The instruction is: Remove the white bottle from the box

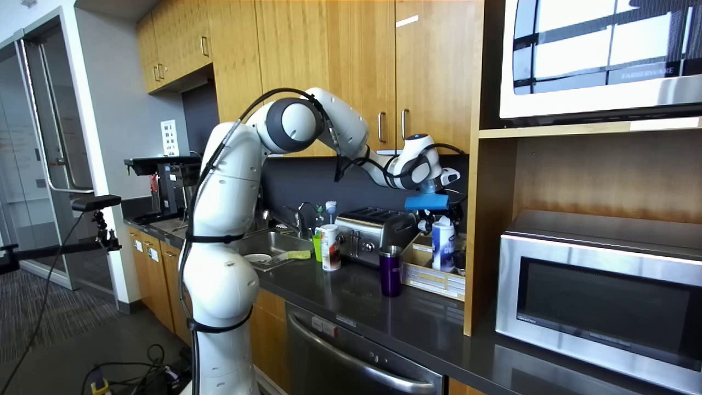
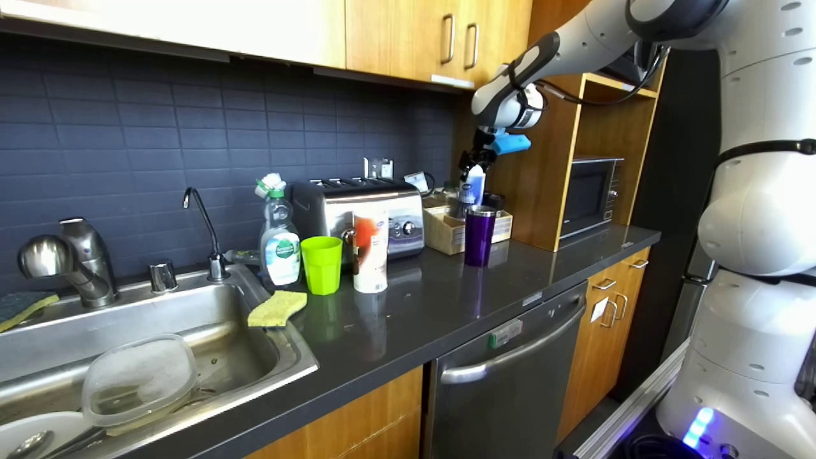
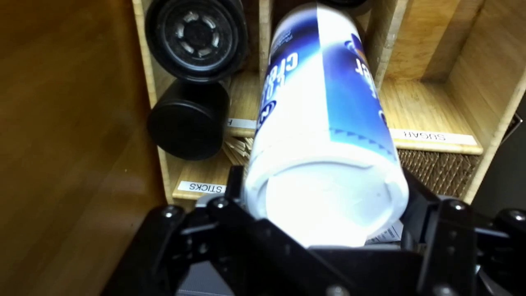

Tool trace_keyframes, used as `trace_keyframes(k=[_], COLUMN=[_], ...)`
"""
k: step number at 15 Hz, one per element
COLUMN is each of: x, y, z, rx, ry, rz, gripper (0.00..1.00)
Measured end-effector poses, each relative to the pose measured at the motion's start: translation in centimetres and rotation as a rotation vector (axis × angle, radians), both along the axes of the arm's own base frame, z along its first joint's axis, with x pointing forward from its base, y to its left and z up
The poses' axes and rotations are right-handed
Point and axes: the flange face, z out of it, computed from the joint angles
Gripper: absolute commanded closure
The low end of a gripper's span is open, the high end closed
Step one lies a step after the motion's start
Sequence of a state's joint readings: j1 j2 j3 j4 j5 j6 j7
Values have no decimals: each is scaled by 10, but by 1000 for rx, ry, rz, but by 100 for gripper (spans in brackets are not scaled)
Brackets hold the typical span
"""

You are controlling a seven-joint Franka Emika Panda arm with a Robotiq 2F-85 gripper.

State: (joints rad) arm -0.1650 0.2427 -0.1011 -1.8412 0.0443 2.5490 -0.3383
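The white bottle [image 3: 324,123] is sitting upright inside the box [image 1: 433,283], its lower end being hidden by the near side in an exterior view; the views are not showing whether its base is touching the bottom. In the wrist view it is appearing between two dividers [image 3: 392,43], its white lid [image 3: 328,197] facing the camera. The gripper [image 3: 324,181] is hanging over it, and the black fingers [image 3: 236,181] are flanking the lid end, one on each side and close up to it; the views are not showing whether they are pinching the bottle or merely surrounding it. Beside the bottle in the box, two round black objects [image 3: 195,35] are overlapping in the wrist view, near a label reading STICKS [image 3: 201,187]; the opposite side is carrying a label reading SUGAR [image 3: 431,137]. Just outside, the purple tumbler [image 2: 478,236] is standing on the counter [image 2: 408,325] in front of the box, and the silver toaster [image 2: 401,207] is standing alongside. Farther off, by the sink [image 2: 296,363], a red-and-white canister [image 2: 370,255], a green cup [image 2: 322,264] and a dish soap bottle [image 2: 279,255] are standing close together, while a yellow sponge [image 2: 277,309] is lying at the sink's corner.
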Motion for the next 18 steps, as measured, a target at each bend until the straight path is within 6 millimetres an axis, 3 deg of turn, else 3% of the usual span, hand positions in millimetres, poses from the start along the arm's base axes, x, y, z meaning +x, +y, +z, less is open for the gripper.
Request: trace_keyframes(k=[9, 18], x=[-8, -17], y=[0, -2], z=[27, 39], rx=[1, 6], ry=[-14, 9], rz=[-2, -5], gripper=[38, 38])
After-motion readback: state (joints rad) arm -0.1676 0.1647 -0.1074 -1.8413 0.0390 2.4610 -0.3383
